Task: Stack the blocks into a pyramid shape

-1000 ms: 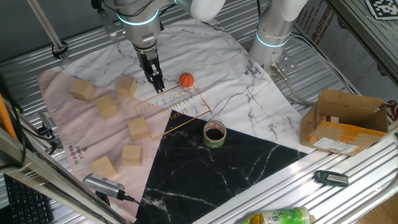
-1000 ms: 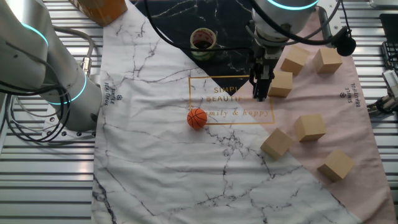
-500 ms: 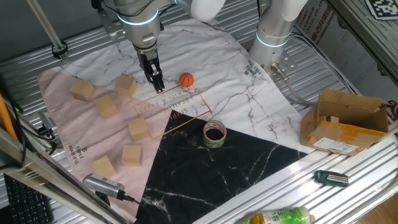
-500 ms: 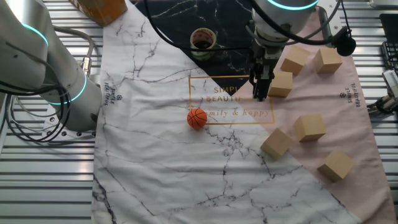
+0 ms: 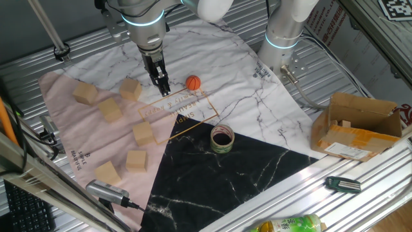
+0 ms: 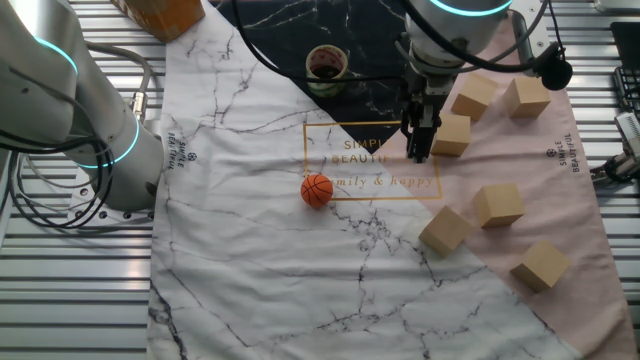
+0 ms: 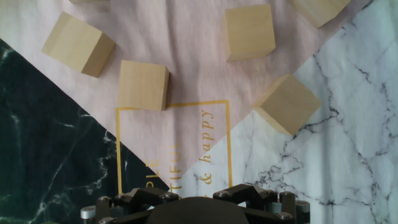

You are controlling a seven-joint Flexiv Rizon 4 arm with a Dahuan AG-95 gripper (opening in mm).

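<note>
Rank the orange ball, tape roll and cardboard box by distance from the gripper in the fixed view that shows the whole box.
From the gripper:
1. Orange ball, just to its right in the picture.
2. Tape roll, lower right, at the black marble's edge.
3. Cardboard box, far right, off the cloth.

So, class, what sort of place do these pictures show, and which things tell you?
Most likely a robotics lab bench. The robot arm's end effector hangs over a printed cloth on a ribbed metal table, with loose wooden blocks laid out as test props.
</note>
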